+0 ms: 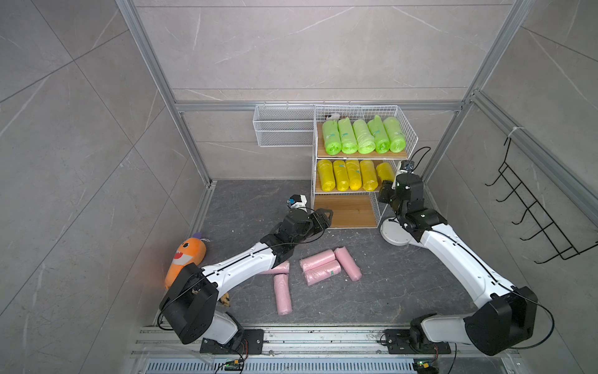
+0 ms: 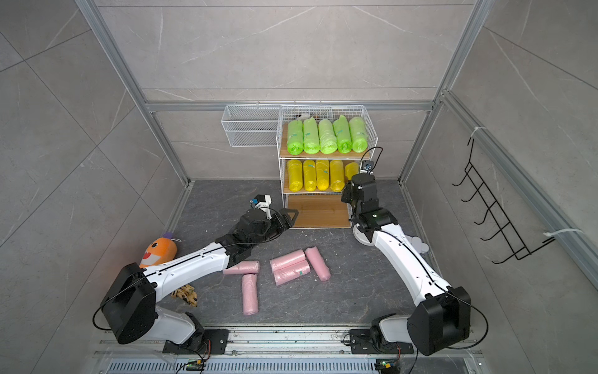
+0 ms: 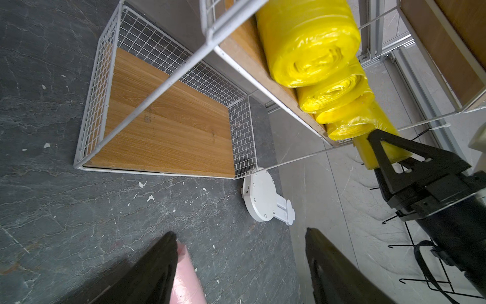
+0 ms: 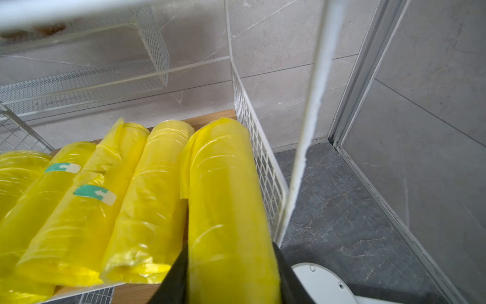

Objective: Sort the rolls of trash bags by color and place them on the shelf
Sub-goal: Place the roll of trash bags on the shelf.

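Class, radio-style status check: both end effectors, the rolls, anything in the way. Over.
Left end effector open, empty. Right end effector shut on fifth yellow roll at middle tier. Five pink rolls on floor. Bottom tier unobstructed.

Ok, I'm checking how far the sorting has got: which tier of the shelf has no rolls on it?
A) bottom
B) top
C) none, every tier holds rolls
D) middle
A: the bottom tier shows only bare wood, while green rolls fill the top, yellow rolls the middle, and the pink rolls lie on the floor.
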You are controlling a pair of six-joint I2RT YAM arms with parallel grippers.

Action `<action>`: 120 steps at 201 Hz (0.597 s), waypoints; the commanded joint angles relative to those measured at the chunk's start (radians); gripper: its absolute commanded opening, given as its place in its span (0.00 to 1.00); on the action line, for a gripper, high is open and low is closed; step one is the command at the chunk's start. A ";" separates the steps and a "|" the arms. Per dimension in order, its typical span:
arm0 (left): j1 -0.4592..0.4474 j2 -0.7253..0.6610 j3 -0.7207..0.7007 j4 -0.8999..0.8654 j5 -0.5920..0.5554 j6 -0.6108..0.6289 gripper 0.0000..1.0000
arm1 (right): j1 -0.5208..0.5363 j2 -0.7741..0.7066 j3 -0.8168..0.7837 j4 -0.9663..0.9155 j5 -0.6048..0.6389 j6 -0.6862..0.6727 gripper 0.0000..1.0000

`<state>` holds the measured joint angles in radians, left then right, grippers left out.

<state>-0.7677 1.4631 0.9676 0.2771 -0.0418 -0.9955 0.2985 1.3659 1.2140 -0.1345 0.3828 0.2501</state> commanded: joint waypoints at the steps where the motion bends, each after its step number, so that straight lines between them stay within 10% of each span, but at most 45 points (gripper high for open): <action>1: 0.002 -0.012 0.005 0.043 0.017 -0.012 0.79 | -0.002 0.010 -0.023 0.140 0.028 0.010 0.33; 120: -0.004 -0.028 -0.013 0.047 0.005 -0.022 0.79 | -0.010 0.026 -0.042 0.185 -0.005 0.008 0.49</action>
<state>-0.7689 1.4631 0.9562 0.2790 -0.0422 -1.0092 0.2928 1.4269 1.1816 -0.0025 0.3943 0.2501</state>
